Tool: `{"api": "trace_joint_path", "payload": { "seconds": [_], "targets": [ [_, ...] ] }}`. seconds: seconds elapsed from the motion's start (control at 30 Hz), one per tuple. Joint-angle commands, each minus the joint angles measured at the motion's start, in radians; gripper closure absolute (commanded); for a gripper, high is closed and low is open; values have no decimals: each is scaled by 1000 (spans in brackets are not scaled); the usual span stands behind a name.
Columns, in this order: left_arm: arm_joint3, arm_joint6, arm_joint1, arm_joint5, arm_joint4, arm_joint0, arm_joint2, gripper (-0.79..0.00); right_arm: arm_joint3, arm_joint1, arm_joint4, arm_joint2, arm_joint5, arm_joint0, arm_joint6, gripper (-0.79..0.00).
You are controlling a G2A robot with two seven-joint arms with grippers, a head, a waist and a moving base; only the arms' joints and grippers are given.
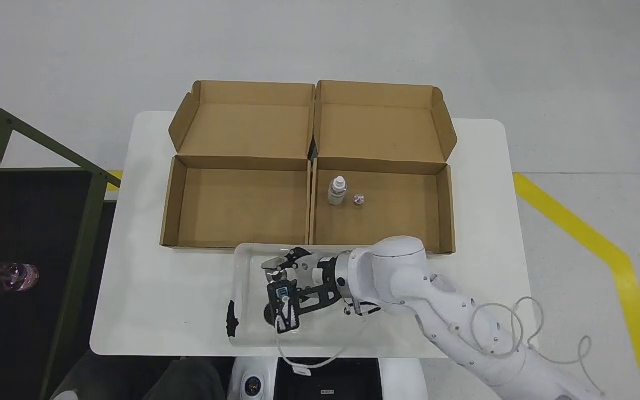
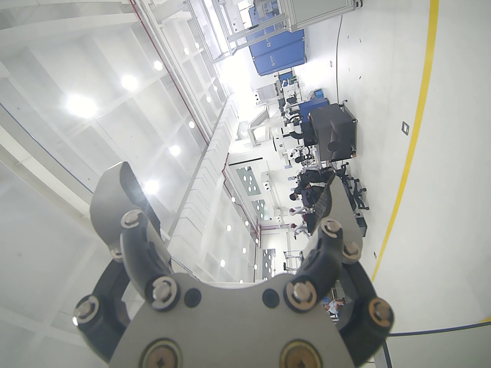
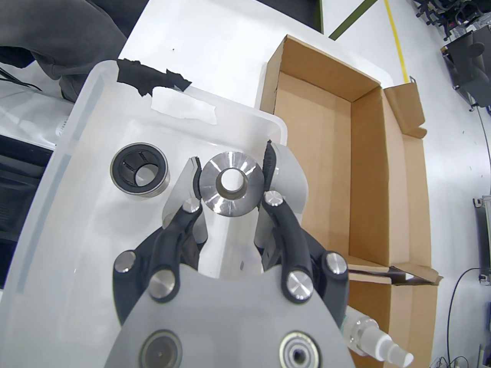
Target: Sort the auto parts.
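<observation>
Above the clear bin (image 3: 96,78) on the worktop (image 3: 199,40), right claw (image 3: 232,172) is clamped across the steel ring (image 3: 230,189), the black bearing (image 3: 140,170) below; best clear the bin wall, then carry to a cardboard box (image 3: 318,147); left claw (image 2: 226,197) gapes empty.

Above clear plastic bin (image 3: 69,208), right gripper (image 3: 232,164) pinches shiny silver metal ring (image 3: 213,185); black-cored steel bearing (image 3: 140,172) below; brown cardboard box (image 3: 326,155) alongside.

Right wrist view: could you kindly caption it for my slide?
Right hand grips a steel ring above the clear bin that holds a bearing.
</observation>
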Motion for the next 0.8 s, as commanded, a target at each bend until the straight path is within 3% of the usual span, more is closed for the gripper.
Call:
{"api": "trace_joint_path", "payload": {
  "seconds": [0.0, 0.77],
  "targets": [
    [0, 0, 0, 0, 0, 0, 0, -785, -6, 3, -2, 12, -1, -2, -9, 0],
    [0, 0, 0, 0, 0, 0, 0, -785, 44, -5, 8, 48, 40, 64, -59, 0]
  ]
}}
